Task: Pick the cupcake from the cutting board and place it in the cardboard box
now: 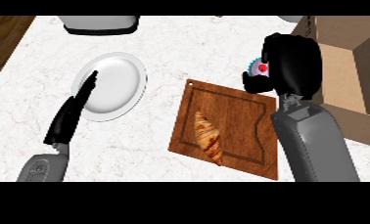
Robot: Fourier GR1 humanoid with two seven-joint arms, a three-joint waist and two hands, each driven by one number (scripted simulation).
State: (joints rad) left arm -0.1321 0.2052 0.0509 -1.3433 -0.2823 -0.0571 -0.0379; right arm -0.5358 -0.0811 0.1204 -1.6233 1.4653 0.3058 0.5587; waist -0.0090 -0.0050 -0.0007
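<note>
The right robot hand (289, 64) curls round the cupcake (258, 68) — lifted off the cutting board (239, 120). The cardboard box (339, 66) lies just to its right — the nearer side.

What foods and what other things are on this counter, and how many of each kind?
Foods: 2, a croissant and a cupcake held in the right robot hand
Plates: 1, white plate
Cutting boards: 1, cutting board
Cardboard boxes: 1, cardboard box
Grey appliance at the top edge: 1, appliance
Total: 6
</note>
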